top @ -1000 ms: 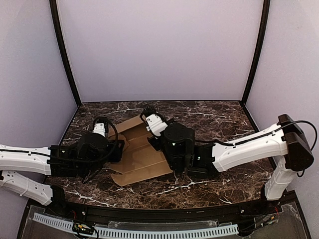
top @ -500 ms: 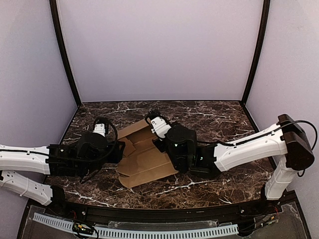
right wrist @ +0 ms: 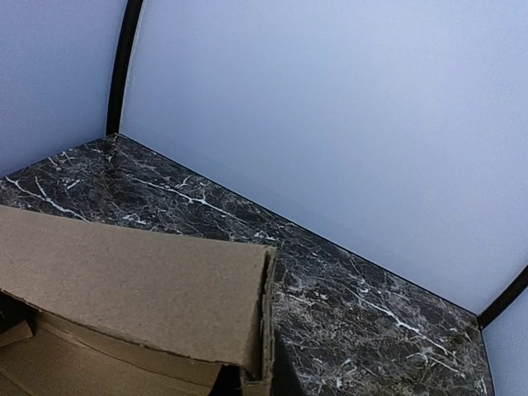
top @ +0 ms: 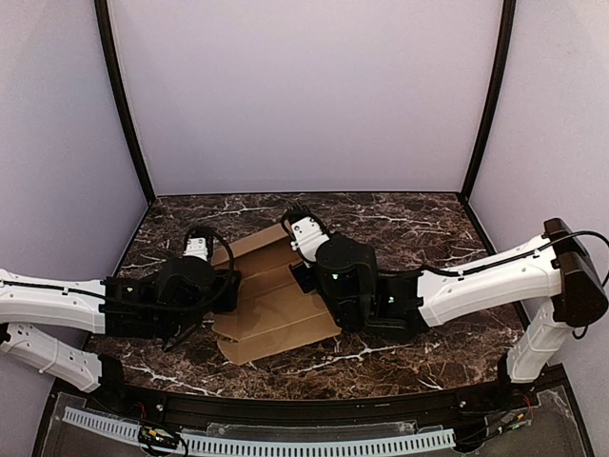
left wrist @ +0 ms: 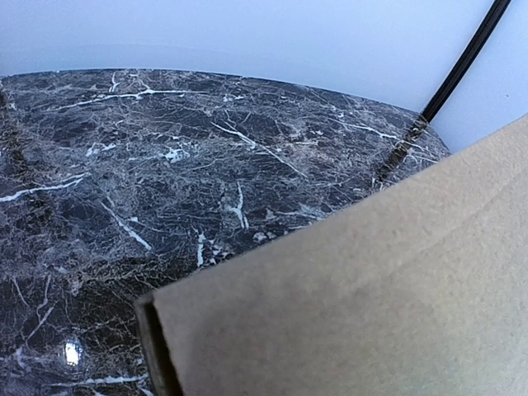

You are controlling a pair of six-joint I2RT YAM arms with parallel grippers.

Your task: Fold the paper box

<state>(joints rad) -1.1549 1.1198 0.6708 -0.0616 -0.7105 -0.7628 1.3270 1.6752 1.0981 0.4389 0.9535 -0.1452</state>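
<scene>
well, the paper box point(top: 276, 307) is plain brown cardboard, a creased sheet raised partly folded above the dark marbled table point(top: 419, 224), just left of centre in the overhead view. my left arm point(top: 48, 303) enters from the left edge of the frame and lies low and nearly level, its black wrist pointing right, so that my left gripper point(top: 231, 288) sits at the sheet's left edge. cardboard fills the lower right of the left wrist view and hides my fingers there, so i cannot tell whether they are released or grasping. my right arm point(top: 485, 278) rises from its post at the lower right of the frame, then slopes left and down to the centre, with the right gripper point(top: 301, 275) over the sheet's upper right part. those fingers are clenched tight. in the right wrist view a raised flap crosses the lower left with its cut edge at bottom centre, right where my fingers lie hidden; whether it is pinched between them i cannot tell.
</scene>
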